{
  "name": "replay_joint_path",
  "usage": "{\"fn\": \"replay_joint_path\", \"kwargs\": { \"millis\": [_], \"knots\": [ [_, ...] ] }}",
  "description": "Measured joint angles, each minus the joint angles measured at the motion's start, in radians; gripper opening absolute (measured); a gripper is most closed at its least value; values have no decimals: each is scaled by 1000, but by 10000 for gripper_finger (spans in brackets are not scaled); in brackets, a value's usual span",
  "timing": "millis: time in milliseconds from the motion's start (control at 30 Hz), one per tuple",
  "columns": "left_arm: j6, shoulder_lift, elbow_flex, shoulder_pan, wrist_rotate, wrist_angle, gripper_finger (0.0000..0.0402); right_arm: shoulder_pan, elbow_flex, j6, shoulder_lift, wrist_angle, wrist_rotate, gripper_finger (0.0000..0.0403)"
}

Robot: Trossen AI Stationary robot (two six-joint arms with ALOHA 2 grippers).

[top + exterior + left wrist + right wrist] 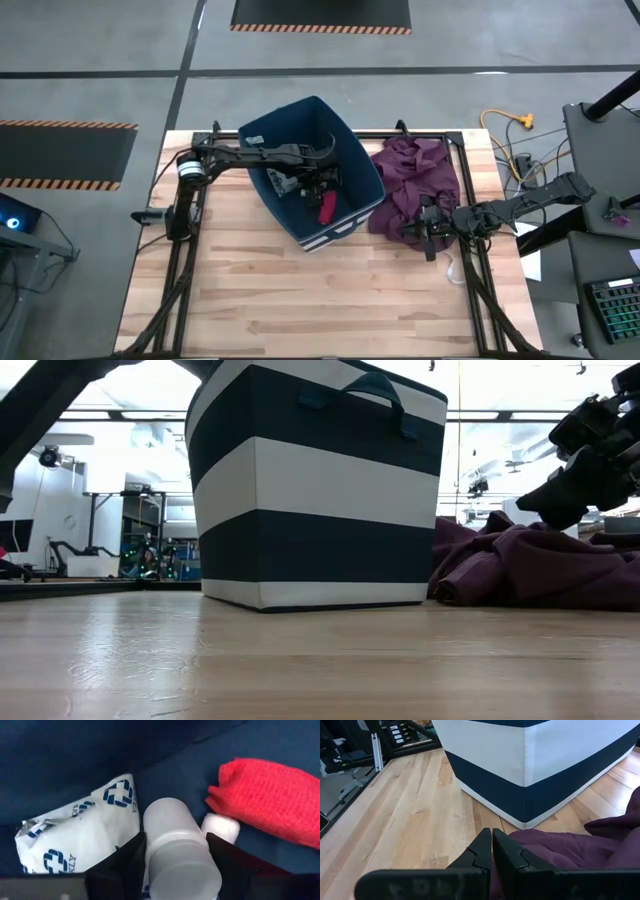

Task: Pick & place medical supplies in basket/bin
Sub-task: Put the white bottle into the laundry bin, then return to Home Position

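Observation:
The navy bin [352,150] with white stripes stands mid-table; it also shows in the low view [320,490]. My left gripper [318,185] reaches down inside it, shut on the white round container [172,832]. On the bin floor lie the grey-white patterned packet [80,840], the small white cylinder [221,827] and the red roll [265,795], which also shows in the high view [327,208]. My right gripper [491,845] is shut and empty, just over the maroon cloth [415,175] to the right of the bin. My left gripper pinches the white round container by its two opposite sides near the wider end [151,857], between its two fingers [129,857]. The fingers come from above, pointing down into the bin, and lie along the container. I cannot tell whether its far end rests on the bin floor.
The maroon cloth [540,565] lies bunched against the bin's right side. The bin's dark handle [365,385] arches over its rim. Bare wooden tabletop [320,300] stretches in front of the bin. Cables [510,125] lie off the table's far right corner.

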Motion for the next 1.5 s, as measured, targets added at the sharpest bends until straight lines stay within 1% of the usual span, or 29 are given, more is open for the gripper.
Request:
{"fn": "replay_joint_path", "kwargs": {
  "millis": [200,300,433,600,700,800,1000,1067,1133,1233,1333,1433,1500],
  "knots": [
    [18,2,3,0,25,-73,166,0,0,2,0,0,0,8],
    [18,-1,2,0,26,-82,175,0,0,4,0,0,0,8],
    [18,-1,6,0,29,-85,206,0,0,4,0,0,0,8],
    [-9,0,29,0,30,-90,261,0,0,4,0,0,0,8],
    [-11,-1,86,0,29,-128,289,0,0,4,0,0,0,8],
    [-44,-18,168,0,27,-140,302,0,0,4,0,0,0,8],
    [-117,-54,336,-6,26,-160,302,0,0,0,0,0,-1,8],
    [-131,-76,368,-11,28,-145,296,0,0,0,1,0,-2,8],
    [-140,-120,371,-25,27,-100,285,0,0,-1,1,0,-3,8],
    [-138,-216,317,-60,31,37,261,0,0,-3,0,0,-6,8],
    [-168,-328,221,-89,34,172,235,0,0,-7,0,0,-28,8],
    [-252,-453,86,-118,33,307,212,0,0,-36,-1,0,-29,8],
    [-300,-550,-35,-144,29,420,198,0,0,-54,-1,0,-30,8]
  ]
}}
